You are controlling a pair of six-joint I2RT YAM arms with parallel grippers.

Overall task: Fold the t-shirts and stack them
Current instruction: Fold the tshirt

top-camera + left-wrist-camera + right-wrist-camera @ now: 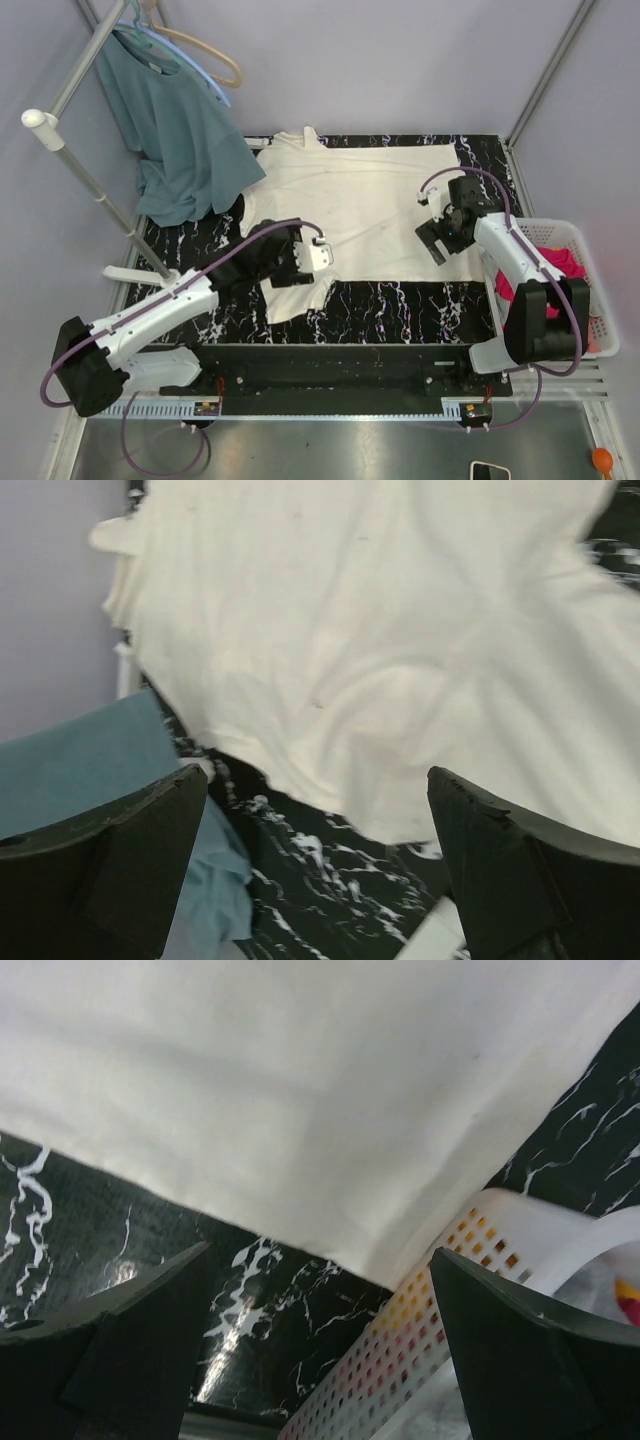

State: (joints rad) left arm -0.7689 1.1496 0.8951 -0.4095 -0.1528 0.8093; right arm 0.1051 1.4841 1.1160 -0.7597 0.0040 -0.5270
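Observation:
The cream t-shirt [370, 205] lies spread flat on the black marble table [400, 300]. It also fills the left wrist view [380, 630] and the right wrist view [300, 1080]. The magenta-pink t-shirt [558, 265] lies bunched in the white basket [600, 340] at the right. My left gripper [272, 245] hovers at the cream shirt's near left edge, open and empty [320, 880]. My right gripper [438, 243] hovers over the shirt's near right corner, open and empty [320, 1350].
A teal shirt [180, 140] hangs from a hanger on the metal rack [80, 170] at the back left, its cloth reaching the table [90, 770]. The basket's perforated wall [430, 1340] sits close under my right gripper. Bare marble lies along the near edge.

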